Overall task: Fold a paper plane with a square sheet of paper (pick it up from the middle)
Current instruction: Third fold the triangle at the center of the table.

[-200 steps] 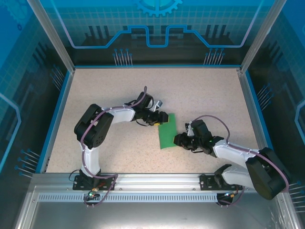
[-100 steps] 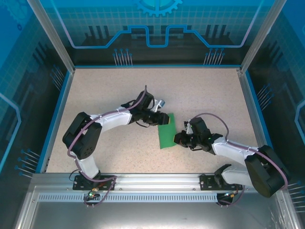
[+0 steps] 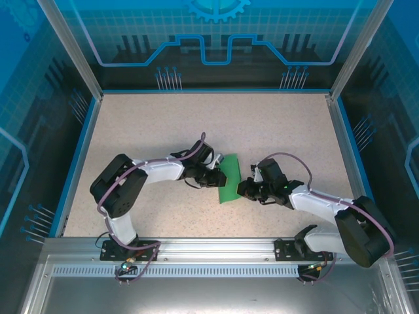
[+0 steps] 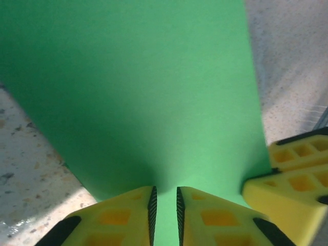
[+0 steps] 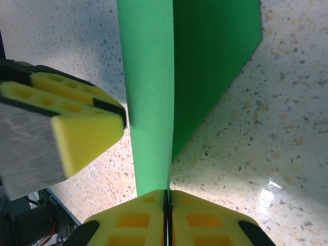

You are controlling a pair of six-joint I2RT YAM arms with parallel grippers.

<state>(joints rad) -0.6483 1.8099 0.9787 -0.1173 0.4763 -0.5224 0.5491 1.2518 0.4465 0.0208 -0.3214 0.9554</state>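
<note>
The square sheet of paper point(image 3: 230, 176), bright green, is at mid-table between both grippers. My right gripper point(image 3: 244, 190) is shut on its right edge point(image 5: 167, 197), and the paper point(image 5: 148, 77) rises from those pads as a folded, upright flap. My left gripper point(image 3: 217, 178) points at the paper's broad face point(image 4: 154, 92). Its jaws point(image 4: 166, 197) stand a narrow slit apart with green showing between them. One left finger point(image 5: 82, 133) touches the flap's left side. A right finger point(image 4: 287, 174) shows at the sheet's edge.
The speckled table point(image 3: 196, 124) is bounded by blue-edged walls, one on the left point(image 3: 77, 163), one at the back and one on the right point(image 3: 350, 157). A metal rail point(image 3: 216, 252) with both arm bases runs along the near edge. Free tabletop lies behind and to the left of the paper.
My left gripper has swung toward the near side onto the paper and its jaws have narrowed. The right gripper has closed on the sheet's edge and stays put.
</note>
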